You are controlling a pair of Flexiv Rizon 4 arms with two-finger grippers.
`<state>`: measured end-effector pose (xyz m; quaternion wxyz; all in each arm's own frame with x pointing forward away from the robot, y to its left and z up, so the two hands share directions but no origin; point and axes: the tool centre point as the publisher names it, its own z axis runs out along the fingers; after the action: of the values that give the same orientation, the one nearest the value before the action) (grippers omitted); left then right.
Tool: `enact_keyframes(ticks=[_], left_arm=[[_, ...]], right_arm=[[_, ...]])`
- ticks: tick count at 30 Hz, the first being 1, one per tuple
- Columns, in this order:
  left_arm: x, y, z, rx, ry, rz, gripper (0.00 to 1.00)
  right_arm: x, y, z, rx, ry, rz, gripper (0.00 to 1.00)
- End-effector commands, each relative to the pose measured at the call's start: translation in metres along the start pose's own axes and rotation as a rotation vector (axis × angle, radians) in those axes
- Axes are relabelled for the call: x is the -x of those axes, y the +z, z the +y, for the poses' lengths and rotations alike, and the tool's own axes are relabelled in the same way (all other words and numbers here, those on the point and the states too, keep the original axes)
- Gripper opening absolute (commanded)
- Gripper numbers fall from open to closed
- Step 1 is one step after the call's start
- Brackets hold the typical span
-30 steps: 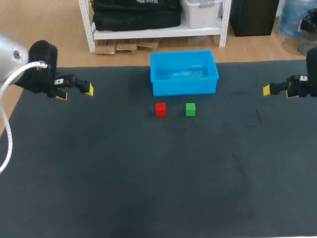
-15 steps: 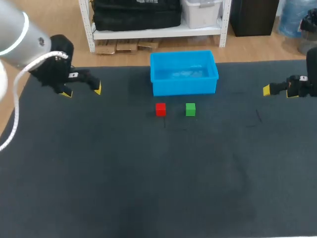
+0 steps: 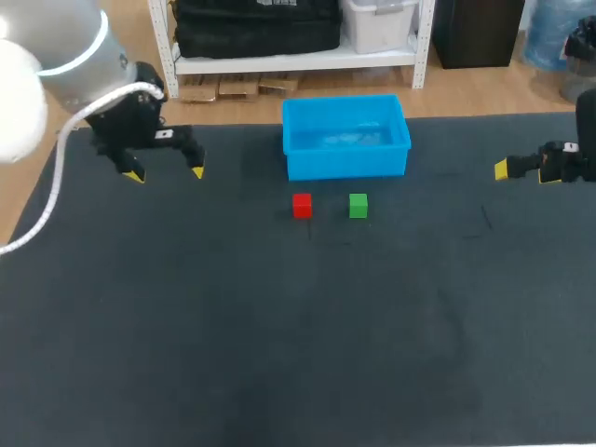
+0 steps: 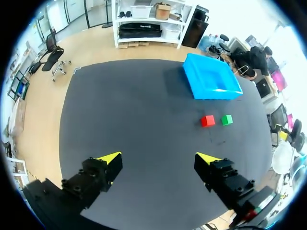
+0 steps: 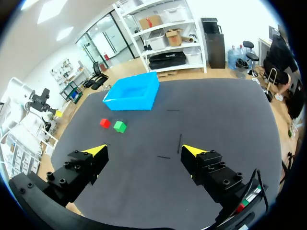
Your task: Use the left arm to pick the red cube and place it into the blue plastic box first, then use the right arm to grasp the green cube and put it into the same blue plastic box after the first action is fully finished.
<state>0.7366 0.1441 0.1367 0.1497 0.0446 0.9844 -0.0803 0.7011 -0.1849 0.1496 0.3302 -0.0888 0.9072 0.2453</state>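
My left gripper (image 3: 168,173) hangs with its fingers spread wide. The red cube (image 3: 302,206) lies well off to its right, small and square-faced with no long axis, just in front of the blue plastic box (image 3: 346,163) and near the green cube (image 3: 358,206). My right gripper (image 5: 145,150), also wide, is farther away.

A robotics lab: the left arm (image 3: 70,51) and right arm (image 3: 582,158) flank a wide, dark-matted surface (image 3: 279,335).
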Motion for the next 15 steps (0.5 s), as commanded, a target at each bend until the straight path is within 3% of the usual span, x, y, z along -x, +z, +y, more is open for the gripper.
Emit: enact_keyframes(ticks=[1,15], left_arm=[[0.011,0.005,-0.010,0.078,-0.007,0.035,1.00],[0.024,0.011,-0.032,0.139,0.008,0.103,1.00]], right_arm=[[0.000,0.000,0.000,-0.001,-0.001,0.000,1.00],[0.000,0.000,0.000,-0.001,-0.001,0.000,1.00]])
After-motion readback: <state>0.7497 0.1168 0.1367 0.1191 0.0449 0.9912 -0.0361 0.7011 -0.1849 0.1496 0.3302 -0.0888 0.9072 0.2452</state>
